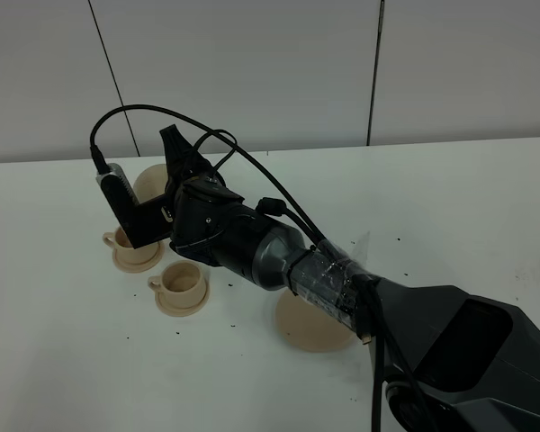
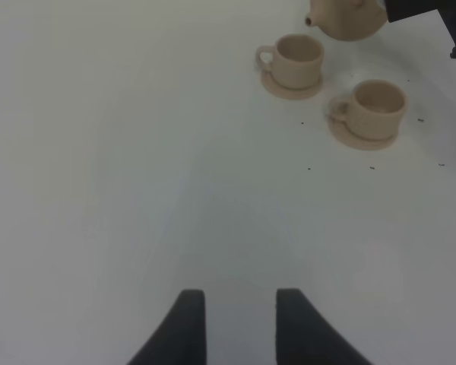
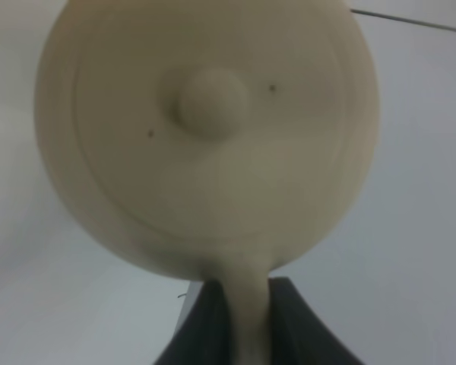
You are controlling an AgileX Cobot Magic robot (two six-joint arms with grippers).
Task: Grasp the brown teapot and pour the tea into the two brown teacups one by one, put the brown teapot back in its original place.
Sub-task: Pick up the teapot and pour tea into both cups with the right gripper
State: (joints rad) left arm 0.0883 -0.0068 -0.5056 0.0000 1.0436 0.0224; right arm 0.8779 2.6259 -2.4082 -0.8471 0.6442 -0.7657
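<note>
Upper left of the overhead frame, my right gripper [image 3: 239, 312] clenches the teapot [image 3: 209, 129] by its handle beside the left cup [image 1: 124, 240]. I'd centre the spout over it, then tip slowly.

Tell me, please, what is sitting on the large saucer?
Nothing rests on the visible part of the large saucer; the right arm above it hides its far edge.

teapot [image 1: 148, 183] half hidden behind claw [image 1: 175, 151] | far teacup [image 1: 124, 239] beside near teacup [image 1: 182, 280] | wide saucer [image 1: 301, 334] under arm [image 1: 252, 247]
</note>
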